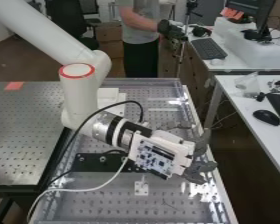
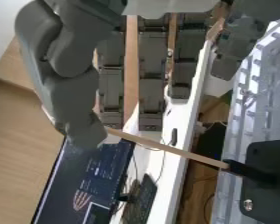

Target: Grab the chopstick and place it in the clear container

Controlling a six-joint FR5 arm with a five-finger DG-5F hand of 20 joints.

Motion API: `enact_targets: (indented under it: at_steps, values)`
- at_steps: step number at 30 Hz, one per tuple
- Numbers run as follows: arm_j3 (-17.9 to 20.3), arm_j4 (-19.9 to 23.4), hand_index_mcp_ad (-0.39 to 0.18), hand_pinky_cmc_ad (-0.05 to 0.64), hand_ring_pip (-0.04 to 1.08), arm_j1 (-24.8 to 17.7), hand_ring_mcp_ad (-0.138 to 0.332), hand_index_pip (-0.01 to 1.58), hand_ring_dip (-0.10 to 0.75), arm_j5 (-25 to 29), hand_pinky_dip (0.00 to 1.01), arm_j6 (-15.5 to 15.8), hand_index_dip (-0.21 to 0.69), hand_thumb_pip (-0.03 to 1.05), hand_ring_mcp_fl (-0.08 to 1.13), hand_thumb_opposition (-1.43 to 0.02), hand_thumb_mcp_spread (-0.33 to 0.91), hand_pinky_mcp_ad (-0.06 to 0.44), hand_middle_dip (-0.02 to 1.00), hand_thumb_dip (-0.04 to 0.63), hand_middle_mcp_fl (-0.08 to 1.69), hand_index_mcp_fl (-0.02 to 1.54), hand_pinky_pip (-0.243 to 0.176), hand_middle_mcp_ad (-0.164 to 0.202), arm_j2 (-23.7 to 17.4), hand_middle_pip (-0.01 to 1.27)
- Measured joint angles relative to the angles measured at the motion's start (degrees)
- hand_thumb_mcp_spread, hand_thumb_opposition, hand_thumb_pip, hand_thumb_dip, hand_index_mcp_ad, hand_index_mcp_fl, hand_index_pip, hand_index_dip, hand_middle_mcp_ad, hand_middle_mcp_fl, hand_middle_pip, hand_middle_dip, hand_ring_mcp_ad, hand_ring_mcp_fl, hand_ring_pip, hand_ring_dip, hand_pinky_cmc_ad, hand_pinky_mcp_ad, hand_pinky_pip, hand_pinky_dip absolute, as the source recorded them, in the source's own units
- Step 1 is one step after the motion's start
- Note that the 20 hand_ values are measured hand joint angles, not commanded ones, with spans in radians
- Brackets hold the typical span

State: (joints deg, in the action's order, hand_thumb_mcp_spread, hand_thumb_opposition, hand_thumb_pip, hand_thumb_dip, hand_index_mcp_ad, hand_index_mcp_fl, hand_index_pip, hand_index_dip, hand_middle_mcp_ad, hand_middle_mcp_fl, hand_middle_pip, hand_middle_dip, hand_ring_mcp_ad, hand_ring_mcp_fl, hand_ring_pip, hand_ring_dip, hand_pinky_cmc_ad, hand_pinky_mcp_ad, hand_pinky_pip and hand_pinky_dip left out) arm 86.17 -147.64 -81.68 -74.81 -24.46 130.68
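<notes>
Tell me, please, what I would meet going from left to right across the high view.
Orange patch, red ring on the arm, small pale bracket, hand, computer mouse.

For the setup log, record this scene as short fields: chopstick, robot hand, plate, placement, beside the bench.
Chopstick: light wood, slanting between robot hand and black fitting
Robot hand: beside one chopstick end
Black plate: at the fitting
Placement: chopstick not yet in a container
Beside bench: desk with black mouse
</notes>
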Motion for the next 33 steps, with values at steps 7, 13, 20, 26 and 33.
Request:
enact_targets:
  at_steps: [7,13,20,26,33]
  values:
    - [0.0,-0.1,-0.171,0.387,0.1,0.0,0.105,0.6,0.408,0.1,0.18,0.3,0.202,0.54,0.44,-0.85,0.5,0.314,0.64,0.34,1.04,0.76,0.028,0.063,0.0,0.23]
    - [-0.3,-0.5,-0.171,0.389,0.1,-0.1,0.101,0.61,0.414,0.1,0.18,0.5,0.201,0.54,0.44,-0.87,0.5,0.314,0.64,0.34,1.06,0.83,0.028,0.063,0.2,0.23]
    - [-0.7,-0.9,-0.239,0.379,0.1,0.0,0.101,0.75,0.417,-0.1,0.18,0.7,0.255,0.48,0.47,-1.05,0.58,0.309,0.64,0.309,1.08,0.98,0.044,0.063,0.3,0.22]
    - [-0.6,-1.1,-0.264,0.382,0.1,0.2,0.101,0.75,0.422,-0.2,0.18,0.9,0.255,0.48,0.47,-1.04,0.58,0.328,0.64,0.309,1.08,0.96,0.044,0.059,0.3,0.2]
    - [-0.6,-1.3,-0.251,0.387,0.1,0.2,0.101,0.63,0.422,0.1,0.18,1.4,0.248,0.54,0.47,-0.94,0.54,0.332,0.64,0.309,1.06,0.87,0.044,0.059,0.1,0.17]
